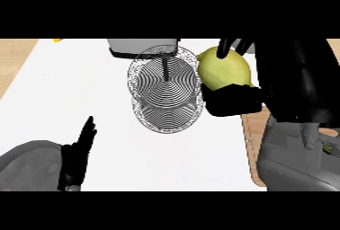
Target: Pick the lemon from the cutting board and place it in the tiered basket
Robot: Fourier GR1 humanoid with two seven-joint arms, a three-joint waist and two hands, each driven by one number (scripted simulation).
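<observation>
A yellow-green lemon (224, 68) is held in my right hand (234, 99), whose palm sits under it while fingers curl over its top edge. The lemon hangs just right of the tiered wire basket (166, 90), almost touching the upper tier's rim. The basket shows as two round mesh tiers, one above the other, with a central post. My left hand (79, 150) rests open at the lower left, fingers straight and pointing up. A strip of the wooden cutting board (251, 134) shows along the right, mostly hidden by my right arm.
A grey container (133, 46) with a dark rim stands behind the basket. A small yellow item (58, 40) peeks in at the top left. The white counter (79, 90) spreads left of the basket; wooden surface lies at the far left.
</observation>
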